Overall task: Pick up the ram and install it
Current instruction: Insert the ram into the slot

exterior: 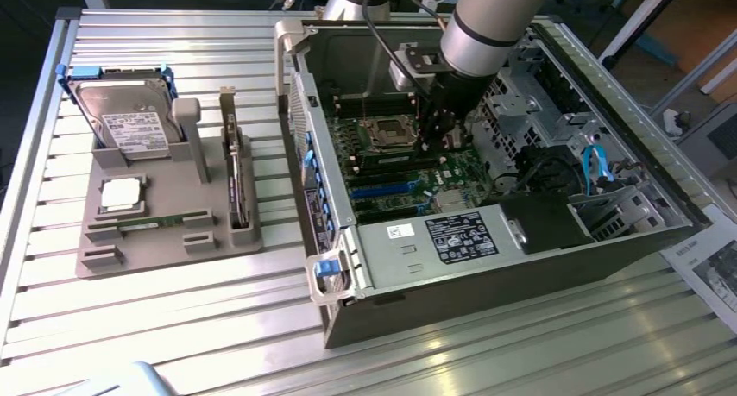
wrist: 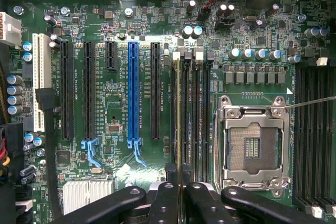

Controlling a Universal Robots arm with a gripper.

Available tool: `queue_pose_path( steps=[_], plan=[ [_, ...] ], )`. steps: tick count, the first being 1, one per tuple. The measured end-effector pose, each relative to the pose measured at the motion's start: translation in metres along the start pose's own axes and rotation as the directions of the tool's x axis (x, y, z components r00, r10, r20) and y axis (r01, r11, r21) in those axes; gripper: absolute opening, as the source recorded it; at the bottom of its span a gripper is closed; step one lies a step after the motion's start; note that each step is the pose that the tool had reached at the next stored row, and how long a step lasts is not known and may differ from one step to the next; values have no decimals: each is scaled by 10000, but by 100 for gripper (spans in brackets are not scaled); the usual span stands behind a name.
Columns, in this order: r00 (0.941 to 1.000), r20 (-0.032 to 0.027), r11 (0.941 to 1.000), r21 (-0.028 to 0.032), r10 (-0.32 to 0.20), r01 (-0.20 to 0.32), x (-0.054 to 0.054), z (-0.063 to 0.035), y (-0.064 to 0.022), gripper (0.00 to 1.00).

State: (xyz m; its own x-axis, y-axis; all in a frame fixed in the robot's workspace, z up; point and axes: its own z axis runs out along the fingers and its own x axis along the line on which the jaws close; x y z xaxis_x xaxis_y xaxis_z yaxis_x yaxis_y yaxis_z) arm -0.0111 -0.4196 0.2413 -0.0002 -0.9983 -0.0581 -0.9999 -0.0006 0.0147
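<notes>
Claw clamped on the ram at the memory slots inside the open computer case.

In the wrist view the gripper (wrist: pixel 178 184) has its 2 dark fingers pinched close onto the near end of the ram (wrist: pixel 178 114), a thin green stick seen edge-on and running away from the claw. The stick lies in line with the bank of 4 black memory slots (wrist: pixel 195 114); which slot it meets I cannot tell. Just beside that bank is the open processor socket (wrist: pixel 253 148), and on the bank's other side a blue expansion slot (wrist: pixel 133 93). In the exterior view the arm reaches down into the case (exterior: pixel 403 267). Well apart, toward the exterior view's left, a grey holder (exterior: pixel 173 245) carries a 2nd green stick (exterior: pixel 155 220) standing on its long edge, a square silver chip (exterior: pixel 122 193), a hard drive (exterior: pixel 127 120) and a dark card (exterior: pixel 236 185) on edge.
</notes>
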Motion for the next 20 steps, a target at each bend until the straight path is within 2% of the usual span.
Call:
queue_pose_path(
  steps=[20],
  plan=[
    [10000, 6, 10000, 2, 29, -29, 2, 43, -1, 12]
  ],
)
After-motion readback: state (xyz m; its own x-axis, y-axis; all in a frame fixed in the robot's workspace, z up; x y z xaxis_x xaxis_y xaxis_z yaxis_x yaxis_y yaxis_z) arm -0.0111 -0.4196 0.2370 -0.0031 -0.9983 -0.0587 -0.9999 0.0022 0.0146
